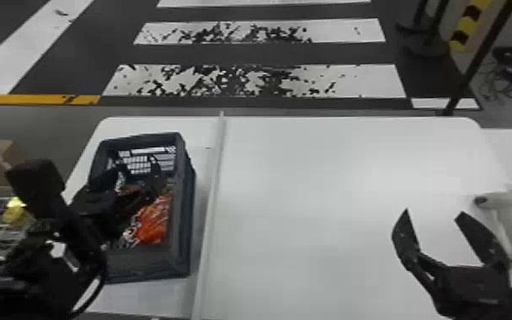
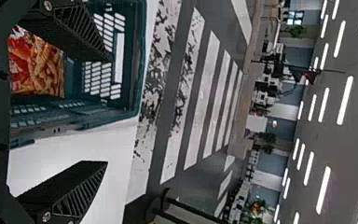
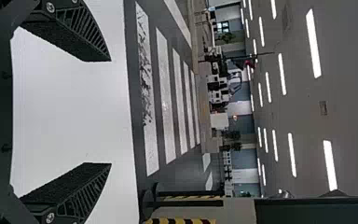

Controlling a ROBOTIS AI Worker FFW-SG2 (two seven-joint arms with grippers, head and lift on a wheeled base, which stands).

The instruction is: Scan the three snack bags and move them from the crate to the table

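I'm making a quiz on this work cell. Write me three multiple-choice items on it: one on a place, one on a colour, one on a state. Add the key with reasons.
1. Where does the crate stand?
A) On the floor
B) On the left part of the table
C) At the table's right end

2. Which colour stands out on the snack bag in the crate?
A) Orange-red
B) Purple
C) Blue

3. How do the fingers of the right gripper stand?
A) Pressed together
B) Clamped on a snack bag
C) Apart, with nothing between them

Key:
1. B: the head view shows the crate on the white tabletop, at its left.
2. A: the head and left wrist views both show orange and red on the bag.
3. C: in the right wrist view, the white tabletop shows between the spread fingers.
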